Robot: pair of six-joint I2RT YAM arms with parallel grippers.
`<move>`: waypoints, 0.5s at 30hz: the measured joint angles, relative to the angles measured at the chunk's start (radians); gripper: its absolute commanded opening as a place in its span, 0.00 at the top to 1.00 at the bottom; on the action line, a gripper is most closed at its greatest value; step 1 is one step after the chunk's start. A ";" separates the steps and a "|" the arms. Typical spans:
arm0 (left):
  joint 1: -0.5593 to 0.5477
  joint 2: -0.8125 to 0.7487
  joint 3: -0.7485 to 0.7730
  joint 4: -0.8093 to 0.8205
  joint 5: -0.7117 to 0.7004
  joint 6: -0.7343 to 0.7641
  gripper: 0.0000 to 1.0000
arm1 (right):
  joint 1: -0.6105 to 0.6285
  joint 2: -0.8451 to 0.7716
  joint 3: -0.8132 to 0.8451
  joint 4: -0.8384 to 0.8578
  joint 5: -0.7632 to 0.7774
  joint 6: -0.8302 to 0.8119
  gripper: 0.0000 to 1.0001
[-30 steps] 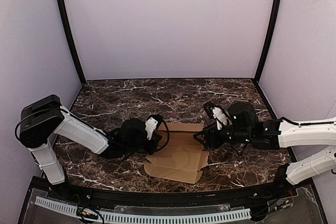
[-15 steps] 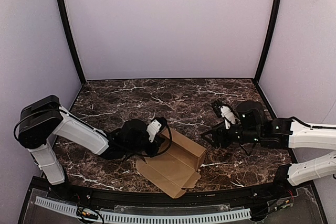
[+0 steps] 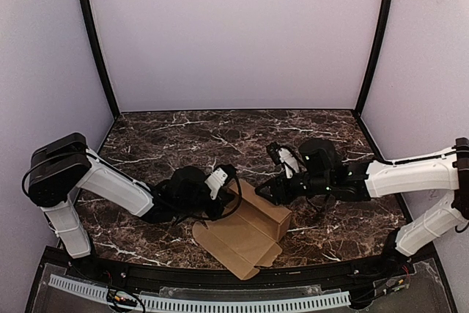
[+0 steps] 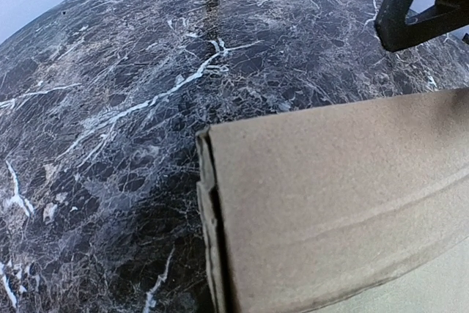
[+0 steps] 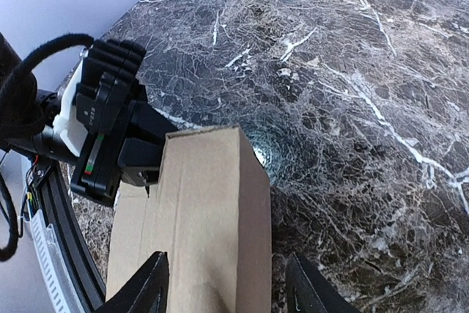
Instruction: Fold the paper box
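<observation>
Close to the near edge of the table (image 3: 330, 240), about mid-width: paper box (image 3: 238, 238), flat part down, far panel raised. Pinched at its left end by clenched left gripper (image 3: 222, 197). Straddled beyond by right gripper (image 5: 231, 291), fingers spread.

the paper box (image 3: 238, 243) was plain brown, unprinted. the table (image 3: 183, 137) was dark brown-black marble with white veins. the walls (image 3: 234, 34) were pale lilac, the corner posts (image 3: 97, 49) black. the left arm (image 3: 117, 185) and the right arm (image 3: 407, 174) were white with black joints.
</observation>
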 measured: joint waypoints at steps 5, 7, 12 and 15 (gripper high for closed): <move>0.000 0.034 0.005 0.025 0.019 0.001 1.00 | -0.003 0.081 0.030 0.075 -0.008 0.024 0.55; 0.000 0.043 0.006 0.033 0.023 0.001 1.00 | -0.006 0.109 0.039 0.101 -0.009 0.036 0.56; 0.000 0.056 0.006 0.058 0.027 0.001 0.99 | -0.011 0.161 0.044 0.151 -0.022 0.060 0.57; 0.000 0.067 0.007 0.081 0.030 0.000 0.97 | -0.011 0.194 0.044 0.177 -0.033 0.069 0.61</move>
